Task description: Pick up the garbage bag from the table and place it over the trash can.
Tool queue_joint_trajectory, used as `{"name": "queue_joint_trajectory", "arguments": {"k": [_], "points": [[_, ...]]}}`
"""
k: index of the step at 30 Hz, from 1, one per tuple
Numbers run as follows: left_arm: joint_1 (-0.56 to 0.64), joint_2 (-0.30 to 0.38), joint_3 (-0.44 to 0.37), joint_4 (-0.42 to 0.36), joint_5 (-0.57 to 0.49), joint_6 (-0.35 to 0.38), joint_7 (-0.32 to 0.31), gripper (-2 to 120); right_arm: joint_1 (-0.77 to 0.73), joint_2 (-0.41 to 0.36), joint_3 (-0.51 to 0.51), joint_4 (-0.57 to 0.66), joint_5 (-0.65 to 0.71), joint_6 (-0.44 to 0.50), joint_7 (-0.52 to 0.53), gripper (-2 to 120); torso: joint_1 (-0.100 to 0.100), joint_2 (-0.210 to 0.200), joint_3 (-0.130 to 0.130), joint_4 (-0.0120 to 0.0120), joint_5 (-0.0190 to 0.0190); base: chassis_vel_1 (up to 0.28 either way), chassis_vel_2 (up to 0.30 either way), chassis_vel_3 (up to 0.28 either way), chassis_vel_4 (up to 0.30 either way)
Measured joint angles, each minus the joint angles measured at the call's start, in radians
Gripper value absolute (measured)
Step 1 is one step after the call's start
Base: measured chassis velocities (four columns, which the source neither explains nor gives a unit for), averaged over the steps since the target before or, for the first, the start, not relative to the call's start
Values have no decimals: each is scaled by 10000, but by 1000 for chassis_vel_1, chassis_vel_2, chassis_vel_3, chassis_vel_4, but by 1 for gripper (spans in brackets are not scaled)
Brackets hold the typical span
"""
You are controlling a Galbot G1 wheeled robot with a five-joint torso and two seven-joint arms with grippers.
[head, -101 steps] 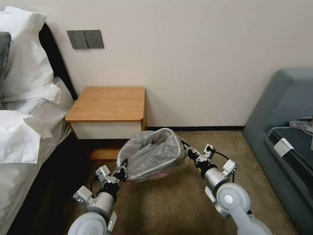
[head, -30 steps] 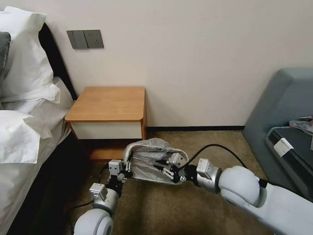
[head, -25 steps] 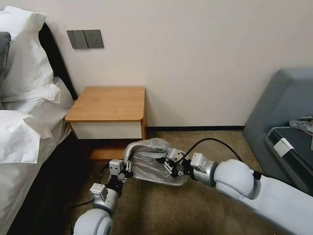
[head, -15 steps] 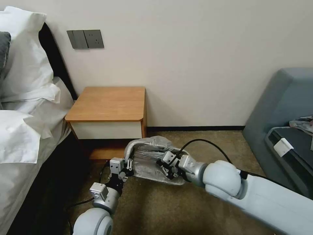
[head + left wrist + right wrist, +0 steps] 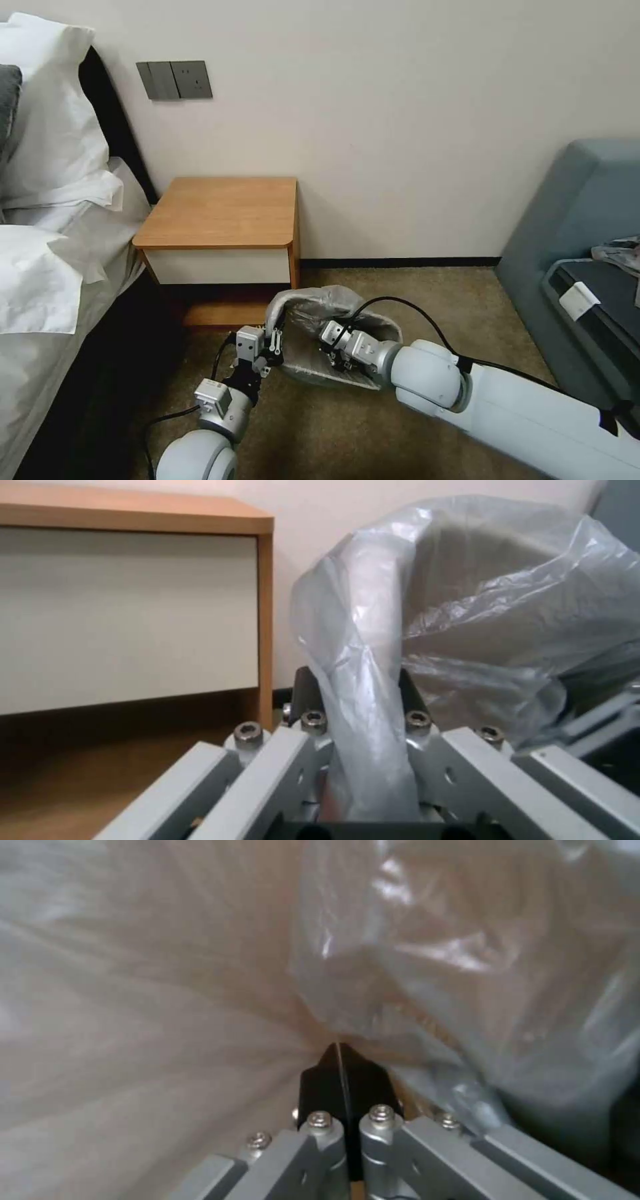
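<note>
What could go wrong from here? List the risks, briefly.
1. The left gripper and the right gripper both pinch the garbage bag. Pulling them apart could tear the thin film.
2. The right gripper reaches into the mouth of the trash can. Dragging the film from there might tip the can or pull the bag off its rim.

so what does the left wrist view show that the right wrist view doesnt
Left wrist view alone: the table with its white drawer front, the wall behind it, and the left claw with its fingers on either side of a bunched fold of the garbage bag.

Right wrist view alone: the right claw, fingers pressed together, in among the film of the bag at close range.

Both: wrinkled translucent bag film, and that arm's own grey finger links with bolts.
</note>
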Motion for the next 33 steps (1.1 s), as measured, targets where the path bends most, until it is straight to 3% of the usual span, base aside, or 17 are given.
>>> {"name": "queue_joint_trajectory", "arguments": {"k": [33], "points": [[159, -52, 92, -220, 158, -152, 242, 3, 722, 716, -967, -1428, -122, 21, 395, 0, 0, 0, -1, 0, 1, 0, 0, 0, 0]]}}
